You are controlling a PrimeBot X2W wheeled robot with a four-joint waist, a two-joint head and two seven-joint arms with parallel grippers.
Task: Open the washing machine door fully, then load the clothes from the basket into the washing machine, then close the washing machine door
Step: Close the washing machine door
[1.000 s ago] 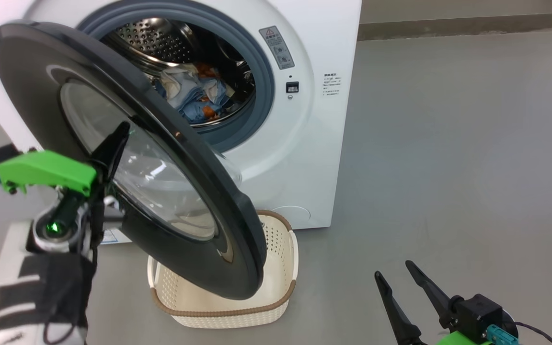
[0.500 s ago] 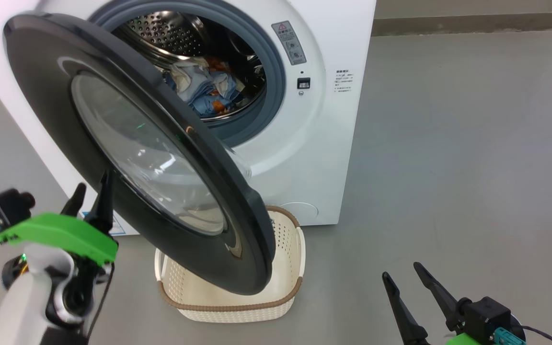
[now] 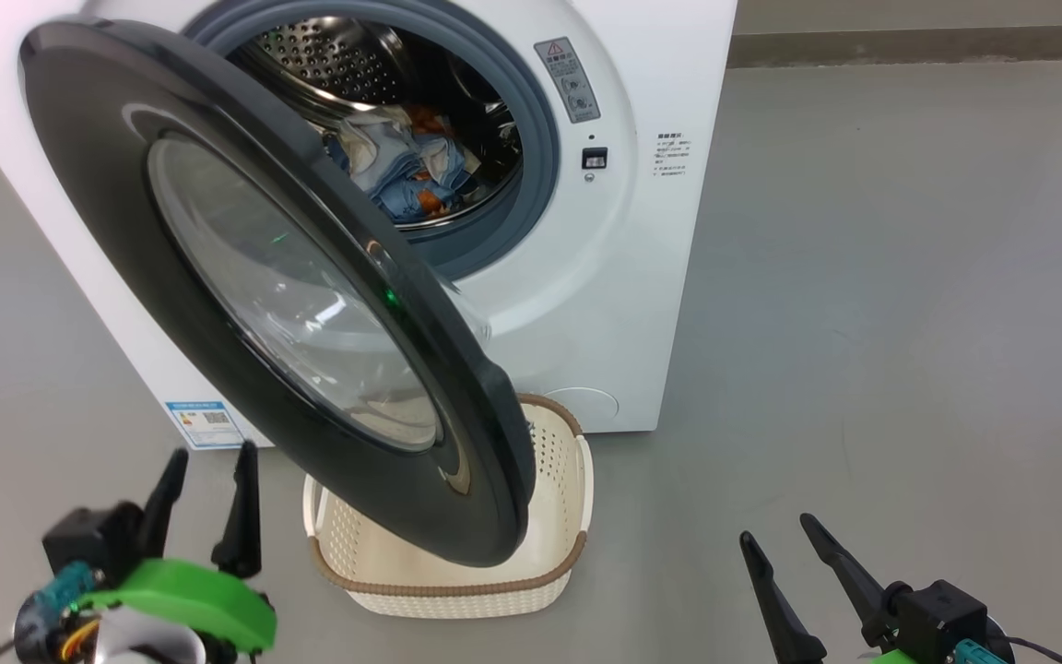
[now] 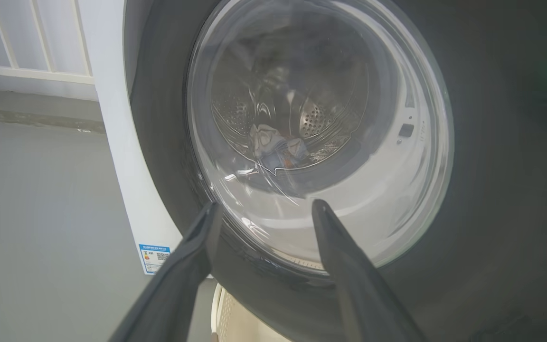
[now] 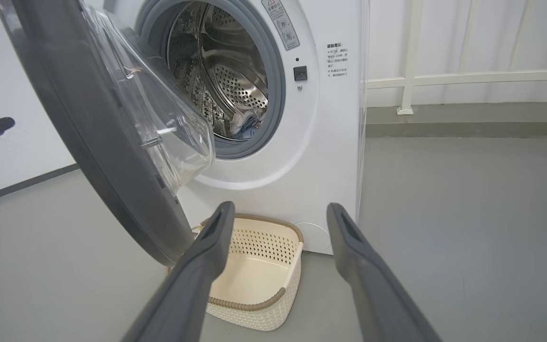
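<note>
Floor (image 3: 909, 323): smooth matte grey w/ soft glare, right half of head view. Grey skirting (image 3: 909, 51) along top right edge there. Right wrist view, upper right: white wall (image 5: 492, 38) w/ white rail (image 5: 468, 77) & post, grey kerb (image 5: 468, 121) below. Left wrist view, upper left: white railing (image 4: 31, 73), grey kerb under it.

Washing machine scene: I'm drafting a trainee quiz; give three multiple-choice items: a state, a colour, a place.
1. The washing machine door is: A latched shut; B swung open; C taken off.
2. The basket has a rim that is: A brown; B blue; C red.
3. The clothes lie: A in the basket; B in the drum; C draped over the door.
Answers: 1 B, it stands swung out with the drum exposed. 2 A, a brown woven band tops it. 3 B, fabric shows inside the drum.
</note>
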